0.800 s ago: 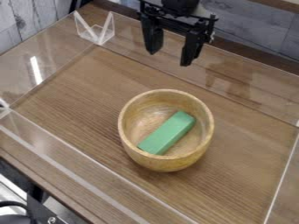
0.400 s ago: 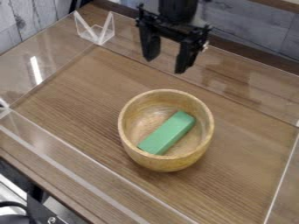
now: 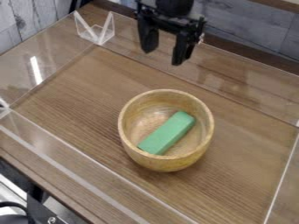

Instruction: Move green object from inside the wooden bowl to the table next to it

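A bright green block [image 3: 167,133] lies flat and slanted inside the round light-tan wooden bowl [image 3: 131,127], which sits on the brown wood-grain table [image 3: 82,87]. My black gripper [image 3: 166,51] hangs above the table's far side, well behind the bowl. It points down with its two fingers [image 3: 147,39] spread apart and nothing between them. It touches neither the bowl nor the block.
Clear acrylic walls [image 3: 47,149] run along the table's edges, with a folded clear corner piece [image 3: 93,28] at the far left. Bare tabletop surrounds the bowl to its left, right and behind.
The gripper has shifted slightly left and toward the far edge, staying open. The bowl and green block have not moved.
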`<state>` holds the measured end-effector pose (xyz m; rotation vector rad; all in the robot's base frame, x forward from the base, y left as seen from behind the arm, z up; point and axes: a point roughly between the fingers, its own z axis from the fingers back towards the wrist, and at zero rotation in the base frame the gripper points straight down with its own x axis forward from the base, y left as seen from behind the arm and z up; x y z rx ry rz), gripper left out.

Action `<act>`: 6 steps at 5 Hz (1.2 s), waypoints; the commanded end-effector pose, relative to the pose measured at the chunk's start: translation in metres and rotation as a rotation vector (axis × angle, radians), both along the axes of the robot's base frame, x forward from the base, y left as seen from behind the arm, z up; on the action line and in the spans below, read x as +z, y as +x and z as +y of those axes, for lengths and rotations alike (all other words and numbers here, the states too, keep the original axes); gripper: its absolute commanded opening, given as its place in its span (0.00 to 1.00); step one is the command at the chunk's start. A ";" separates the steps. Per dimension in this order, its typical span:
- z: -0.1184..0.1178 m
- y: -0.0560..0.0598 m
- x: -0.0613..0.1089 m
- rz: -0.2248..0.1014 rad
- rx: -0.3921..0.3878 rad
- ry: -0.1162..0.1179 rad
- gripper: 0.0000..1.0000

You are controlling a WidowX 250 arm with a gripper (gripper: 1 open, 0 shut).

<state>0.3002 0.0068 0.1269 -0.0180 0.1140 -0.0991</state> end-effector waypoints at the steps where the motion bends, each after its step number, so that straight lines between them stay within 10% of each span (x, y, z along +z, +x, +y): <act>1: -0.013 0.005 0.035 -0.095 0.022 -0.003 1.00; 3: 0.009 -0.009 0.040 -0.075 -0.046 0.020 1.00; 6: -0.016 -0.007 0.017 -0.075 0.072 0.024 1.00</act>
